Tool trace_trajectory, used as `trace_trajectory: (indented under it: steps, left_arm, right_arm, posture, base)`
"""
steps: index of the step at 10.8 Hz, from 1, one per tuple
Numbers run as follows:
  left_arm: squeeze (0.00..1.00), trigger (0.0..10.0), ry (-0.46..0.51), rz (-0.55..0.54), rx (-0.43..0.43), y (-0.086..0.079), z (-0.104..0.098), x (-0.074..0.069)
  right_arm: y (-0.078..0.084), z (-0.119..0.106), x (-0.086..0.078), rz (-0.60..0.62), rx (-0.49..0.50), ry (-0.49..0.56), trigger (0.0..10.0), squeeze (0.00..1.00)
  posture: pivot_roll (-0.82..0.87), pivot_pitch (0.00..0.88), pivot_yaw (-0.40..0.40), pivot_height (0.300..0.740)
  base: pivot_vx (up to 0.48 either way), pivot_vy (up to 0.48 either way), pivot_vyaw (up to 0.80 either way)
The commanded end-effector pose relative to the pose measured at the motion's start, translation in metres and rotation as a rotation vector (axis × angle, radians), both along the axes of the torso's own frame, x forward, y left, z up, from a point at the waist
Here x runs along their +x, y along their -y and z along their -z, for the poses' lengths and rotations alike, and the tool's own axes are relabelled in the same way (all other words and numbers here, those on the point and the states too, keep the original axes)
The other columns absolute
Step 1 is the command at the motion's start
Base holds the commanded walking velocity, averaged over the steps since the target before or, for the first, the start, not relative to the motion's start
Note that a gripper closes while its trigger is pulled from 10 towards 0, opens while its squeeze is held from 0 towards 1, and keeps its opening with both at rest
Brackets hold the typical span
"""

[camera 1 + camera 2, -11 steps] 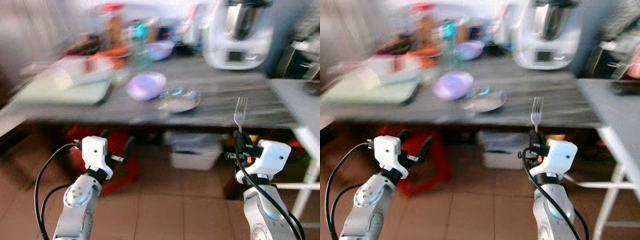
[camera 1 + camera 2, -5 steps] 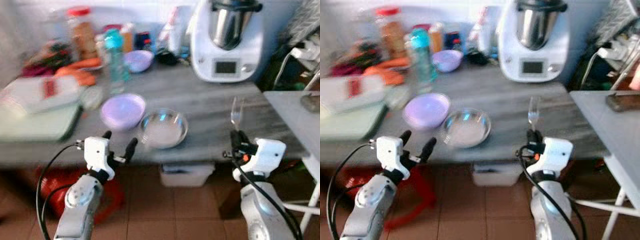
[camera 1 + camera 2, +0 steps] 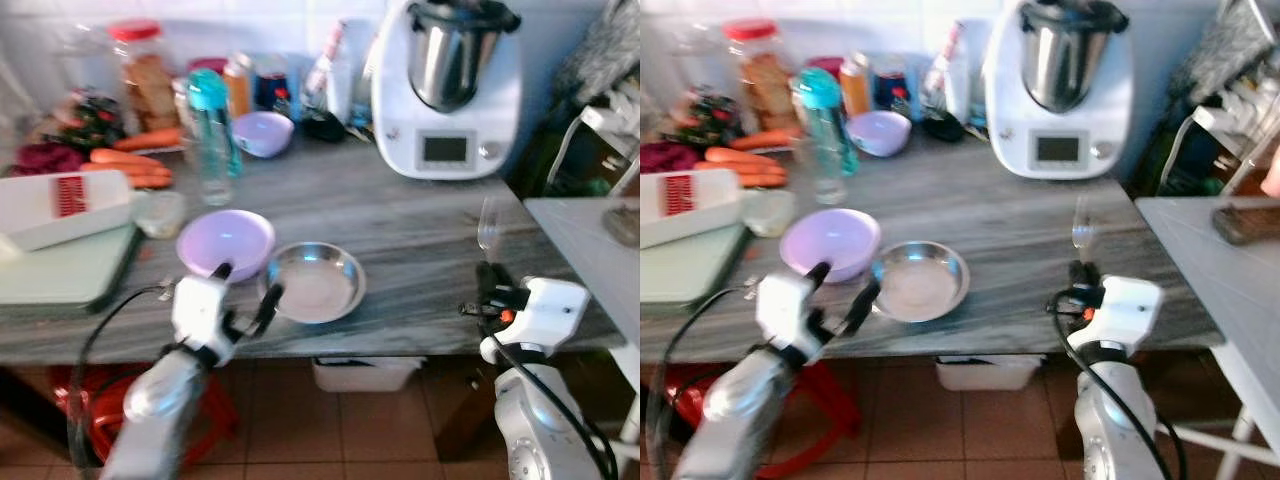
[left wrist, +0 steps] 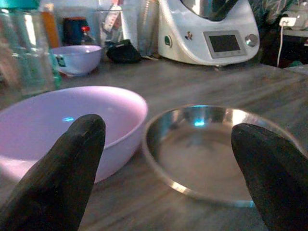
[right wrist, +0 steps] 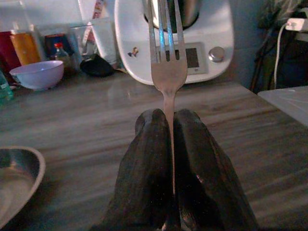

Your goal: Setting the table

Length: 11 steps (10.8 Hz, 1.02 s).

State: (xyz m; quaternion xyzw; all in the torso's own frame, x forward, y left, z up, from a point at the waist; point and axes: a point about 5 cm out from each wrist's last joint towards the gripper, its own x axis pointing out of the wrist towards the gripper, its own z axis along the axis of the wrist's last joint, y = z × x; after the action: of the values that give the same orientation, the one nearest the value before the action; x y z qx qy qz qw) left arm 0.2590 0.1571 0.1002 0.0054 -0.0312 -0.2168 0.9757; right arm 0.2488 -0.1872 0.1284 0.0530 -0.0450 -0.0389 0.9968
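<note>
Steel dish [image 3: 313, 283] fronts the spread left pincer [image 3: 243, 290]; right pincer [image 5: 168, 126] clamps fork [image 5: 167, 57].

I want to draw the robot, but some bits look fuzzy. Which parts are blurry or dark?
Left eye view: the left claw and its arm are smeared, and the fork looks soft. Right eye view: much the same blur. Left wrist view: dim, the black fingers fuzzy, a small glint in the metal bowl. Right wrist view: dim, yet the fork's prongs are sharp.
</note>
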Motion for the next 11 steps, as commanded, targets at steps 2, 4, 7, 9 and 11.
trace_trajectory:
  steps: [2,4,7,9,11]
  left_arm:
    - [0.0,10.0,0.024,0.087,-0.004,0.004,-0.008,-0.003]
    - [0.0,10.0,0.0,0.266,0.01,0.005,-0.011,-0.01]
    - [0.0,10.0,-0.021,0.396,0.012,0.013,-0.013,-0.011]
    - [0.0,10.0,-0.039,0.454,0.006,0.018,-0.012,-0.018]
    - [0.0,10.0,-0.043,0.469,0.031,0.019,-0.01,-0.025]
  right_arm:
    - [0.006,0.0,0.004,0.018,-0.015,-0.019,10.0,0.0]
    - [0.012,0.003,0.015,0.002,0.017,-0.076,10.0,0.0]
    - [0.007,0.009,0.034,-0.075,-0.009,-0.156,10.0,0.0]
    - [0.001,0.012,0.045,-0.109,0.03,-0.204,10.0,0.0]
    - [-0.014,0.026,0.058,-0.182,0.031,-0.281,10.0,0.0]
  posture:
    - [-0.02,0.0,0.004,0.74]
    - [-0.02,0.0,0.004,0.74]
    - [-0.01,0.0,0.002,0.74]
    - [0.0,0.005,-0.001,0.74]
    - [0.03,0.008,-0.01,0.74]
  base:
    - [0.0,0.0,0.0]
    - [0.0,0.0,0.0]
    - [0.0,0.0,0.0]
    - [0.0,0.0,0.0]
    - [0.0,0.0,0.0]
